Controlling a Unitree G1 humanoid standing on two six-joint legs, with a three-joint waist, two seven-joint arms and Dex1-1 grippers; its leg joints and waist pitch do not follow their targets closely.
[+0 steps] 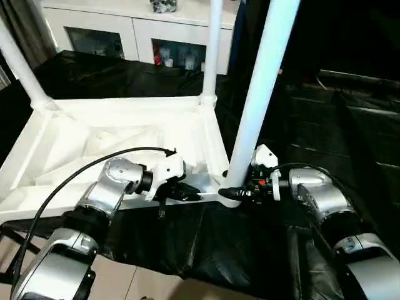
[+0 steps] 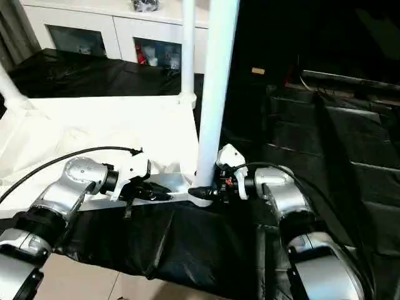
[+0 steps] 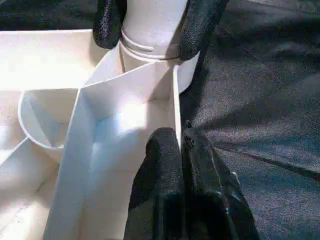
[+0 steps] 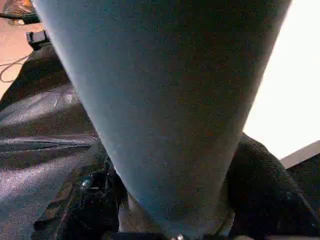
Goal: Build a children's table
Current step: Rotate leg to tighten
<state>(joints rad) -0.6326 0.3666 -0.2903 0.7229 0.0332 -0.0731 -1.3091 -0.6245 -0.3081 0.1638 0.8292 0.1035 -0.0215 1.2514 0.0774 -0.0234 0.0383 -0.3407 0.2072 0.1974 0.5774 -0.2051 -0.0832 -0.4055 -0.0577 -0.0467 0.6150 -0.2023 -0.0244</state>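
Claws working at the near corner of an upturned white plastic table.

Silver forearms are reaching in over crinkled black sheeting. The left claw, nearly closed, is pinching the near raised rim of the children's table, which is resting upside down with its ribbed underside showing. The right claw is standing part open, its black fingers straddling the base of the smooth tubular near leg at its rounded corner socket. Two more legs are rising from farther corners. Beyond, a white cabinet with glass doors is standing.
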